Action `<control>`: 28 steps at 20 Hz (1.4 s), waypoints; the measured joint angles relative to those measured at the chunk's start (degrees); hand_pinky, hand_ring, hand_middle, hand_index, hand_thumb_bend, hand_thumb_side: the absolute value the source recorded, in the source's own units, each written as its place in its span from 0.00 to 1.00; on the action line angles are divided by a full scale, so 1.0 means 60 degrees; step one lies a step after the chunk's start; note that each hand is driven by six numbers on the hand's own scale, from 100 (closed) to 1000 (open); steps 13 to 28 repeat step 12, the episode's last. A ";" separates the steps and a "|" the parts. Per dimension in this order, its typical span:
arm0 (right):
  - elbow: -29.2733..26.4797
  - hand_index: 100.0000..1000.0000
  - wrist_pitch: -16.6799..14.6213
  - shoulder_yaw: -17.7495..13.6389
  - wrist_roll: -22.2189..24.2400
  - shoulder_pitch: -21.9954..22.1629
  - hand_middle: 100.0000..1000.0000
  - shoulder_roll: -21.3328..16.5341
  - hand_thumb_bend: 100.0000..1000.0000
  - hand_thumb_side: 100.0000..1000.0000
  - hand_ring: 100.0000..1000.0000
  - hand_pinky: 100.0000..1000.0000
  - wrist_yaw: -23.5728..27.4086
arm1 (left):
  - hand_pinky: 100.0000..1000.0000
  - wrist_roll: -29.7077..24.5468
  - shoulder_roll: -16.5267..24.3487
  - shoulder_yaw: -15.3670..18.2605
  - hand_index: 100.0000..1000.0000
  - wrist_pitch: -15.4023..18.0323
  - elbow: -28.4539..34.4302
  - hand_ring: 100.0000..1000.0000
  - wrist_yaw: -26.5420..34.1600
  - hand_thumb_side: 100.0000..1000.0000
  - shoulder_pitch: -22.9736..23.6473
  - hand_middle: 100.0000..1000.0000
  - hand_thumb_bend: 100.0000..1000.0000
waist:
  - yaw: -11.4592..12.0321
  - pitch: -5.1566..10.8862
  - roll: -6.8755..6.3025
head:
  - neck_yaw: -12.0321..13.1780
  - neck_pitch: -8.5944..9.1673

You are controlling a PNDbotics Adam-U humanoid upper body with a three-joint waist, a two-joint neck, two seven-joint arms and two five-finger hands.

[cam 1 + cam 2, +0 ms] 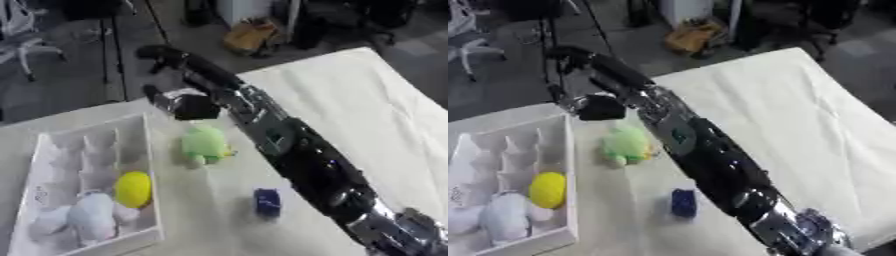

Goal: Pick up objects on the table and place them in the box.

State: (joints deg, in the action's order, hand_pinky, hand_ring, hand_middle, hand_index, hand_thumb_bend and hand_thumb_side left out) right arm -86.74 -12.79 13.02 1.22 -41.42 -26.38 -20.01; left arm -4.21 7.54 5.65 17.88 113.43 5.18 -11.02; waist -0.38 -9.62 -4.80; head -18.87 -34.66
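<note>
Nearest, at the lower left of the table, sits the white box, a tray with moulded compartments, its long axis running from the near edge away toward the far left. In its near half lie a pale lavender-white soft toy and, just beyond and touching it, a round yellow ball against the box's right wall. The far compartments show only white dividers. On the white cloth to the right of the box, near the arm's lower part, stands a small dark blue object, short and blocky, long axis about vertical in view; its make cannot be told. Farther on, a light green plush toy with a small yellow bit at its lower right lies just right of the box's far half, apart from the wall, long axis running left to right. The right arm enters from the lower right corner and stretches diagonally up-left across the table, passing just right of the blue object and the green toy. Its right hand hangs over the table's far edge, beyond the green toy and past the box's far right corner; it shows as a dark blurred mass and whether the fingers are spread or curled cannot be told. Left hand unseen.
</note>
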 measured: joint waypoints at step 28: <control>-0.4367 0.95 -0.0508 -0.0352 0.1012 0.2980 0.87 -0.2299 0.22 0.60 0.69 0.78 0.2934 | 0.98 0.0474 0.0162 0.0622 0.72 -0.0097 -0.0084 0.80 -0.0802 0.88 0.0609 0.82 0.42 | -0.1459 -0.0047 -0.0018 | 0.1295 -0.0001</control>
